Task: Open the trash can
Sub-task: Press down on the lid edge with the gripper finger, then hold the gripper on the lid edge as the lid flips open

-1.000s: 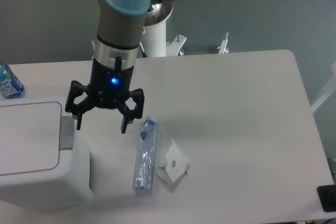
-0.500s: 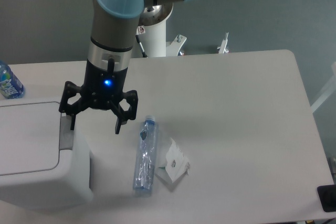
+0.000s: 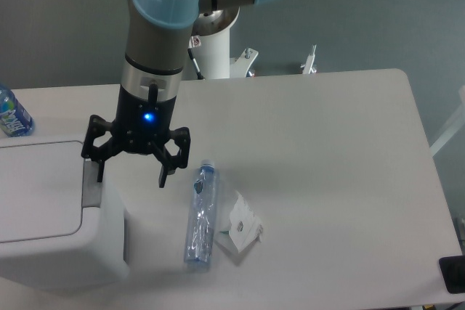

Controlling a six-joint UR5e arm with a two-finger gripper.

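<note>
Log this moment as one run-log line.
gripper: open, empty, above grey tab | trash can: lid shut | plastic bottle, crumpled paper: lying on table

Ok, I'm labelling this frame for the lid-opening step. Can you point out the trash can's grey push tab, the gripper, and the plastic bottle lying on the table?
grey push tab (image 3: 91,192): fixed camera, middle of the tab's face.
gripper (image 3: 131,173): fixed camera, midway between the open jaws' tips.
plastic bottle (image 3: 200,215): fixed camera, middle of its clear body.

White trash can (image 3: 43,215) with grey tab (image 3: 91,188); black tool (image 3: 131,178) showing a blue light.
</note>
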